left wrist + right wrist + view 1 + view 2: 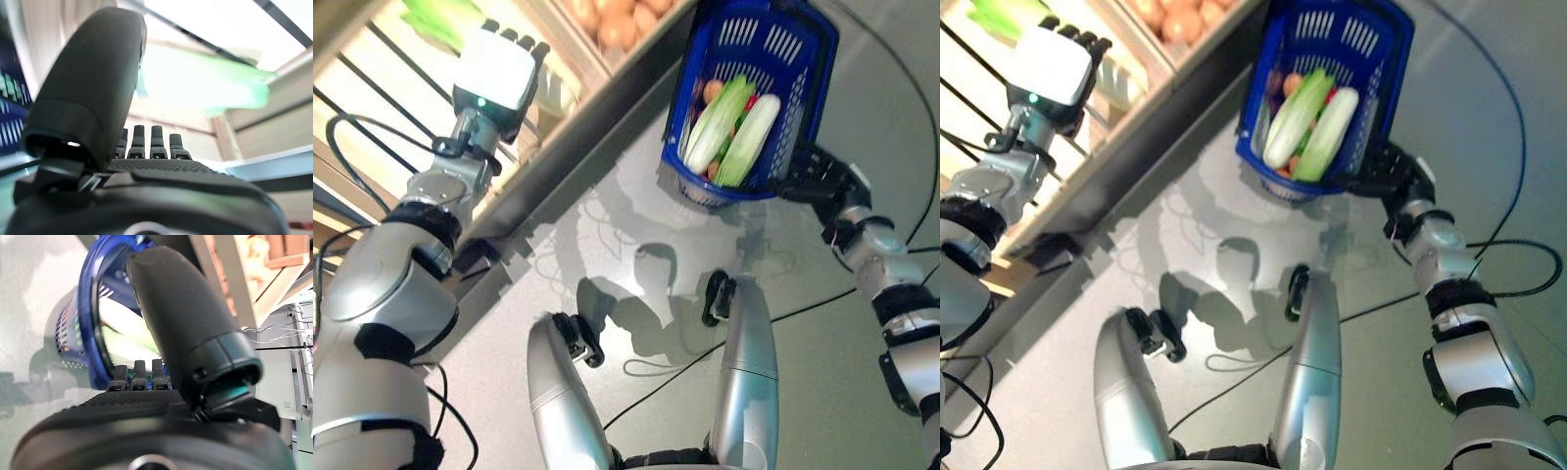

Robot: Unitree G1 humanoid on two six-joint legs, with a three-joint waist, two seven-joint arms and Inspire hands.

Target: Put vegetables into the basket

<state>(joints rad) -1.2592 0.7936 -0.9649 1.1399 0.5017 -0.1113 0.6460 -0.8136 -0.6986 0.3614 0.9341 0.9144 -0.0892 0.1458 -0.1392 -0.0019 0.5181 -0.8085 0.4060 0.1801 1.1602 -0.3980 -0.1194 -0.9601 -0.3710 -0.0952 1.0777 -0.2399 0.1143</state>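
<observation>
My right hand [818, 178] is open at the edge of a blue plastic basket [805, 93], which stands on the floor. In the right wrist view its fingers [139, 377] are spread open at the basket's rim [91, 308]. A pale green cabbage [715, 122], a long light-green vegetable [751, 137] and small red and orange pieces lie inside the basket. My left hand [494, 70] reaches over the shelf with straight fingers [146, 142] and nothing in it. Leafy green vegetables [210, 83] lie just beyond it on the shelf [440, 18].
A wooden compartment holds round orange-brown produce [617, 22] beside the greens. The shelf's dark metal front rail [578, 147] runs diagonally between the two hands. Grey floor [636, 215] lies under the basket.
</observation>
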